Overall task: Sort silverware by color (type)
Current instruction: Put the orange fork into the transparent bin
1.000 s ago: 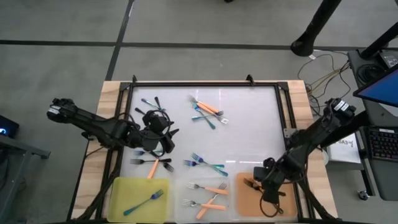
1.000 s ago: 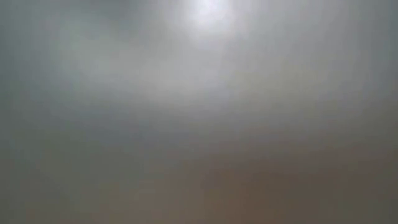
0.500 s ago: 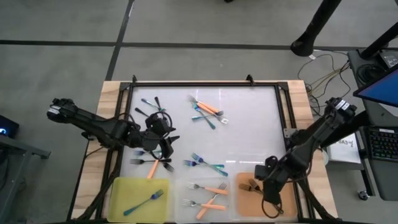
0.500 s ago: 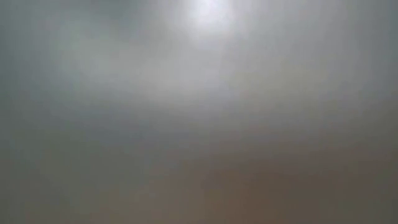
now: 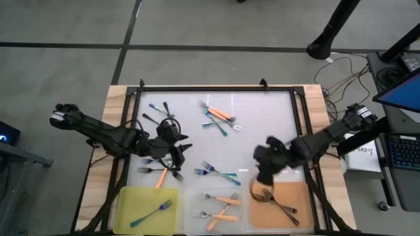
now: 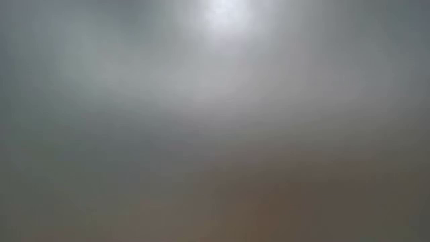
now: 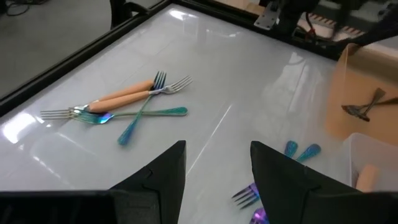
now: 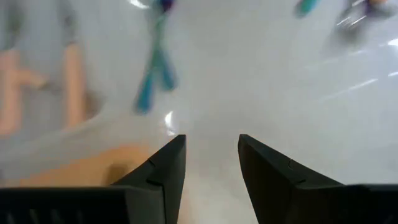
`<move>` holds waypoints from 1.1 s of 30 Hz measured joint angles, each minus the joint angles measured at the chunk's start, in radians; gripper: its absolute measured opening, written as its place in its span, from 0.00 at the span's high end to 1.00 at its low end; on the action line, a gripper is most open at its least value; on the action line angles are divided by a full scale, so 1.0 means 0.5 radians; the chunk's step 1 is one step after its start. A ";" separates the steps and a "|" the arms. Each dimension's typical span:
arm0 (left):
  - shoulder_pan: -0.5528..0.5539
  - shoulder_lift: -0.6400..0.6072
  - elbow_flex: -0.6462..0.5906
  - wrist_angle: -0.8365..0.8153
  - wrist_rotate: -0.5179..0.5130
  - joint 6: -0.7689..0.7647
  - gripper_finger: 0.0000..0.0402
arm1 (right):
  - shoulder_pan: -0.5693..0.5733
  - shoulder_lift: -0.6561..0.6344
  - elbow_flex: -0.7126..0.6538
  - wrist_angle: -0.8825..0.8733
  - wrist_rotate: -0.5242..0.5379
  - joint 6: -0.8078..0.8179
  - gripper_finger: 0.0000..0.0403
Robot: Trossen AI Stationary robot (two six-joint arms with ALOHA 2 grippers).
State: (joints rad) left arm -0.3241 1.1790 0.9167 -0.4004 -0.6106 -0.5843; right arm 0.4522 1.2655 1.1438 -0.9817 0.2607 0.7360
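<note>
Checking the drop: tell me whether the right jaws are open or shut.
Open. The right gripper shows a clear gap and holds nothing; dark forks lie in the orange tray.

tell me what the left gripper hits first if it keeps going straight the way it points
Probably bare tabletop first. The open left gripper faces clear white surface between its fingers. The crossed pile of orange and teal forks lies off to one side of that line, and the orange tray to the other. Depth is hard to judge.

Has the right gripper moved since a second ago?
Yes. The right gripper has lifted off the orange tray and swung toward the table's middle, empty, leaving dark forks there.
</note>
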 joint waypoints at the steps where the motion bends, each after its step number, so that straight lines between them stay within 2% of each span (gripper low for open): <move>1: 0.000 0.000 -0.024 0.038 0.000 0.000 0.60 | -0.086 0.000 -0.001 0.001 0.008 -0.085 0.66; 7: 0.000 0.000 -0.219 0.497 -0.063 0.040 0.60 | -0.612 0.000 -0.083 0.291 -0.037 -0.580 0.66; 10: 0.000 0.000 -0.329 0.824 -0.061 0.135 0.60 | -0.881 0.000 -0.128 0.490 -0.202 -0.795 0.66; 13: 0.000 0.000 -0.398 0.992 -0.008 0.209 0.60 | -1.113 0.015 -0.139 0.638 -0.359 -0.938 0.66; 19: 0.028 0.000 -0.458 1.020 -0.015 0.232 0.60 | -1.486 0.123 -0.139 0.804 -0.484 -0.978 0.66; 24: 0.110 0.000 -0.452 1.027 -0.019 0.261 0.60 | -1.741 0.373 -0.131 0.792 -0.585 -0.970 0.66; 33: 0.130 0.000 -0.352 1.069 -0.038 0.405 0.60 | -1.879 0.835 0.187 0.775 -0.643 -1.256 0.66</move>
State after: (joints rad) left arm -0.2588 1.1790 0.7407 0.1344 -0.6296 -0.3818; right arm -0.4873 1.6831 1.2372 -0.5940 -0.0608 0.1077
